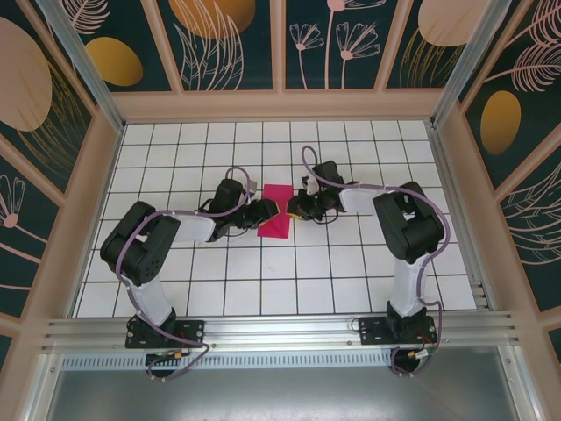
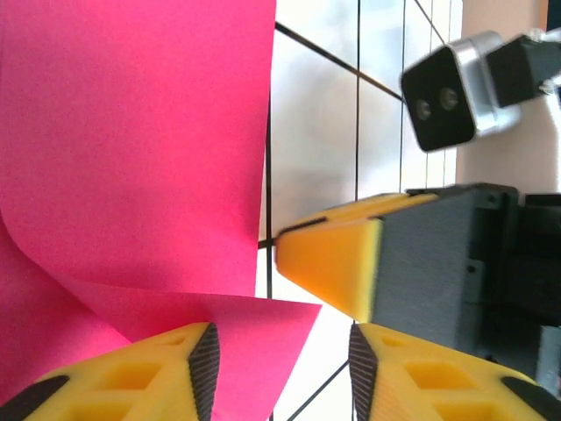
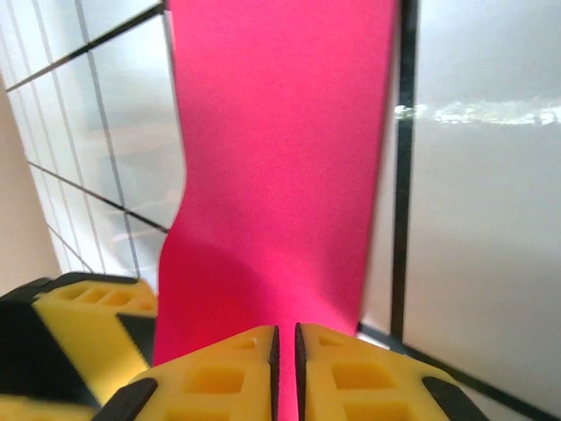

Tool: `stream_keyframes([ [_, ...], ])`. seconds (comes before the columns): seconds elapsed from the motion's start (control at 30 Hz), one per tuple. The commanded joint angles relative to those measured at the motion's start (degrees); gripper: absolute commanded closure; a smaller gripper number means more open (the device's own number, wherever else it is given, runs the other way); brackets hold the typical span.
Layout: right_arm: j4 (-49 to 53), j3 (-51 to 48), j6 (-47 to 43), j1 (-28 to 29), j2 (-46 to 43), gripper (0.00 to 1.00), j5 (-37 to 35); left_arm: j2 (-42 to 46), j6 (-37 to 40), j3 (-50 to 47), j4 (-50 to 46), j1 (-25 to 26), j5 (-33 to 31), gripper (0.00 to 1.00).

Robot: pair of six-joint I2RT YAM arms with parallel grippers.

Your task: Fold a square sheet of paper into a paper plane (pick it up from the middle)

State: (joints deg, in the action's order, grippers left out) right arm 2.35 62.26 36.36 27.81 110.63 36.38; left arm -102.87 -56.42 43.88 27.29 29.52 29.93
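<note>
Top external | square sheet of paper point(image 1: 276, 210): magenta-pink, partly folded, curling

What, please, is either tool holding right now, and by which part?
The right tool is slightly open over the paper, holding nothing; the left tool stands open, holding nothing.

Bright, even light; glare streaks my white gridded bench point(image 3: 473, 114), and my yellow tool point(image 3: 285, 373) looks blurred up close.
</note>
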Motion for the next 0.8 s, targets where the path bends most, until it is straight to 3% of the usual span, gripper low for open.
stream_keyframes([
  [0.0, -1.4, -0.9, -0.6, 0.0, -4.6, 0.82, 1.7, -1.4, -1.1, 1.0, 2.3, -0.1, -1.2, 0.58],
  [0.37, -4.6, -3.5, -3.0, 0.7, -5.6, 0.70, 5.1, -2.1, -0.8, 1.9, 0.6, -0.1, -2.2, 0.75],
  [0.77, -4.9, -1.2, -3.6, 1.3, -1.8, 0.73, 6.5, -2.4, -1.0, 2.0, 0.7, -0.1, -2.1, 0.79],
])
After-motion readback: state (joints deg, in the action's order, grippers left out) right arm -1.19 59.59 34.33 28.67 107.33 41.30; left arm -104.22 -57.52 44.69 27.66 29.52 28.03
